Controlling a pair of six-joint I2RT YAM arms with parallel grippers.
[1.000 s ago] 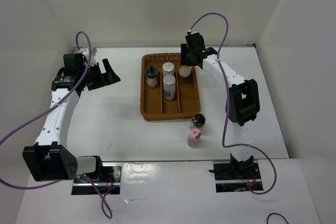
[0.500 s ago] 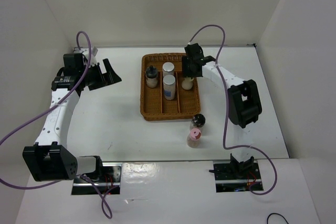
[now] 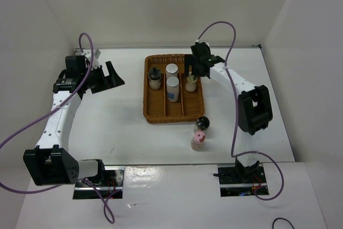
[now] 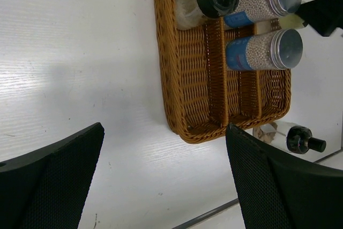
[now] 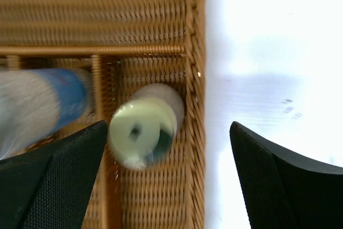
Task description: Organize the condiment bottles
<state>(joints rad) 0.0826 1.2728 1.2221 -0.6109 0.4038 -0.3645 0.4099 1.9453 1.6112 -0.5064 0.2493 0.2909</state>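
The brown wicker tray [image 3: 161,112] holds four condiment bottles: a black-capped one [image 3: 154,79] in its left lane, two silver-capped ones [image 3: 171,69] [image 3: 172,87] in the middle lane, and a yellow-green-capped one [image 3: 190,84] in the right lane. My right gripper [image 3: 195,69] hangs open just over that last bottle [image 5: 142,131], its fingers apart on either side and gripping nothing. A second black-capped bottle [image 3: 202,123] and a pink-capped bottle [image 3: 199,140] stand on the table in front of the tray. Left of the tray, my left gripper [image 3: 111,74] stays open with nothing in it.
White walls close in the table at the back, left and right. In the left wrist view the tray [image 4: 195,79] and the loose black-capped bottle [image 4: 292,137] lie beyond the open fingers. The tray's right wall [image 5: 195,52] runs beside the yellow-green bottle.
My right gripper brought the yellow-green-capped bottle down into the tray's right lane, then opened and let it go. The left arm has not moved.
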